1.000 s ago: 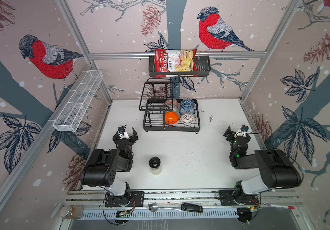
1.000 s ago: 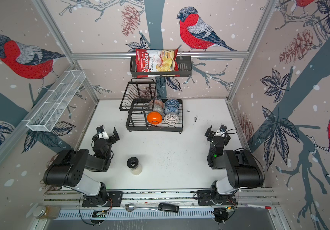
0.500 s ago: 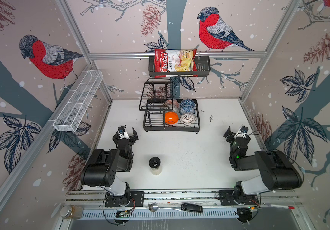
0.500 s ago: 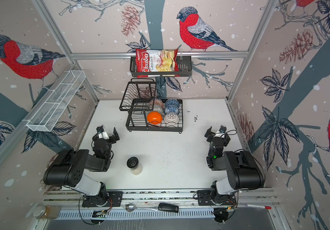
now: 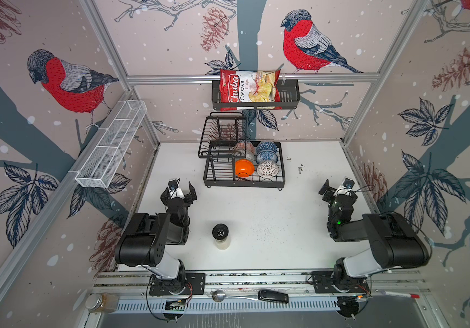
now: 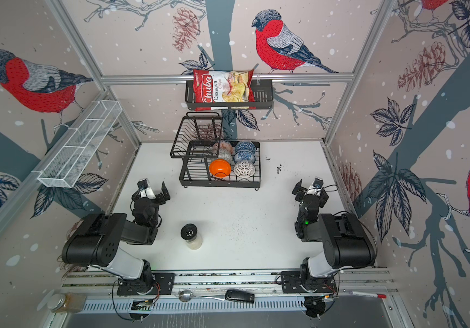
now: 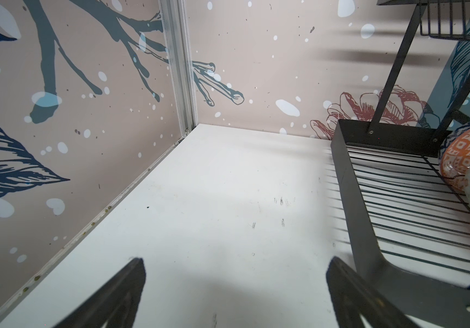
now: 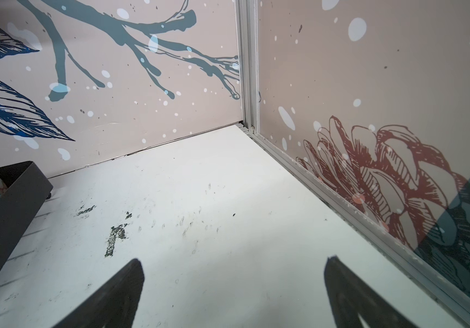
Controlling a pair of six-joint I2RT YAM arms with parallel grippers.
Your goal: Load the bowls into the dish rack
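The black wire dish rack (image 5: pixel 245 184) (image 6: pixel 219 184) stands at the back middle of the table. Its lower tray holds several bowls: a plain orange one (image 5: pixel 244 167), a white lattice one (image 5: pixel 267 169), two blue-white ones (image 5: pixel 266 147) and patterned ones behind. The raised upper basket (image 5: pixel 222 133) holds nothing. My left gripper (image 5: pixel 179 190) (image 7: pixel 235 272) is open and empty, low over the table to the left of the rack's front corner (image 7: pixel 347 181). My right gripper (image 5: pixel 339 189) (image 8: pixel 234 272) is open and empty near the right wall, with the rack's wall (image 8: pixel 9 204) off to its side.
A shaker jar with a black lid (image 5: pixel 220 233) stands between the arms. A chips bag (image 5: pixel 249 89) sits in the black wall basket, and a white mesh shelf (image 5: pixel 111 146) hangs on the left wall. A spoon (image 5: pixel 219 295) and a glass jar (image 5: pixel 100 302) lie on the front rail.
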